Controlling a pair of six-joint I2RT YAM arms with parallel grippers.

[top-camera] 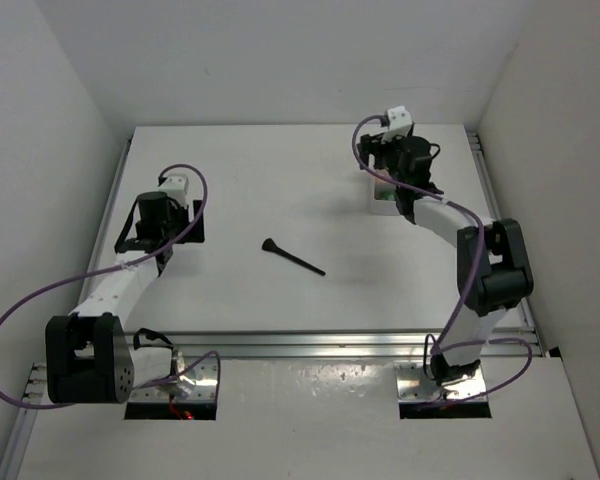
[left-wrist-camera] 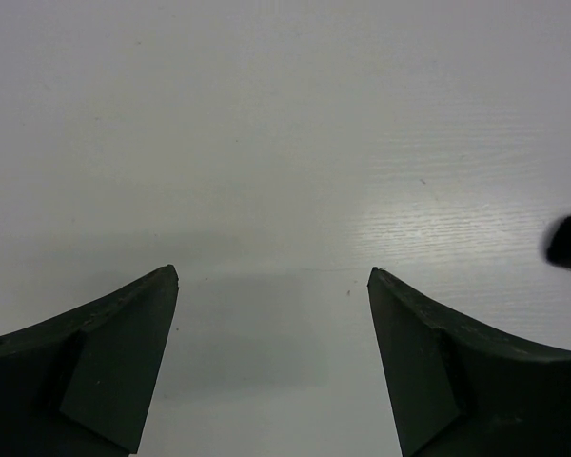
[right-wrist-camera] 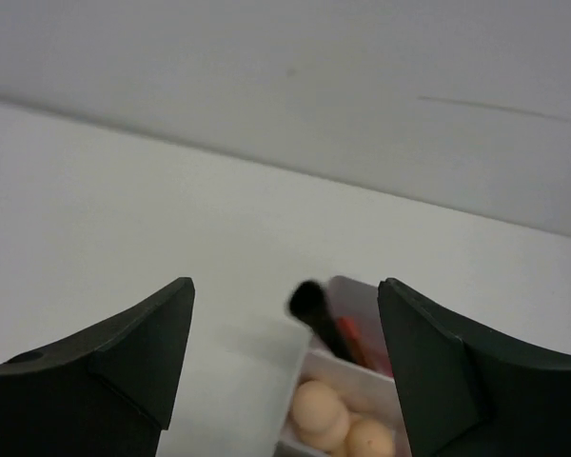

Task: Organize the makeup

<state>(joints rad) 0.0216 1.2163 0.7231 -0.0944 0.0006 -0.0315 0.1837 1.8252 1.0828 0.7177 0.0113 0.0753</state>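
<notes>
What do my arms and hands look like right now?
The left arm and right arm have white links, black joint housings and looping purple cables. The left hand and right hand each show two matte black wedge-shaped fingers.

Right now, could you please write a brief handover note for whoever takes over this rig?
Left pincer: open, empty, low over the table.
Right pincer: open, empty, over the box at the far right.
Done: peach sponges sit in one compartment; a boxed brush and reddish items in another.
Left: the loose brush lies mid-table between the arms and probably goes into the box next.
</notes>
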